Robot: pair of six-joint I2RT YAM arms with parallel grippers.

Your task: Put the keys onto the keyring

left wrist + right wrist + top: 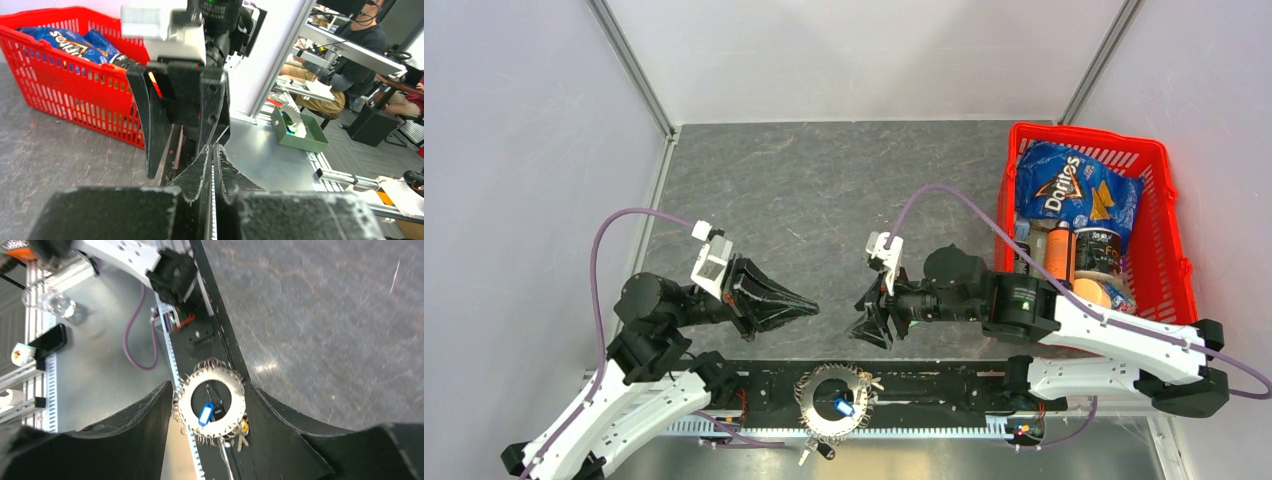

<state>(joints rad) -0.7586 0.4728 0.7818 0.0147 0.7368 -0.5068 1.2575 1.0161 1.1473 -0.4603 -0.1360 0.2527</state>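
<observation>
The keyring (832, 402) is a round toothed ring of small grey metal keys. It lies on the black rail at the near table edge, with a blue tag (844, 406) in its central hole. In the right wrist view the keyring (190, 407) sits below and between my right fingers, with a small bunch of loose keys (243, 432) at its lower right. I see no green-headed or black-headed key clearly. My right gripper (865, 325) (209, 385) is open and empty above the ring. My left gripper (812, 308) (214, 150) is shut and empty, pointing at the right gripper.
A red basket (1164, 180) (60, 85) at the right holds a Doritos bag (1069, 190) and several cans. The black rail (944, 385) runs along the near edge between the arm bases. A small dark item (823, 451) lies below the ring.
</observation>
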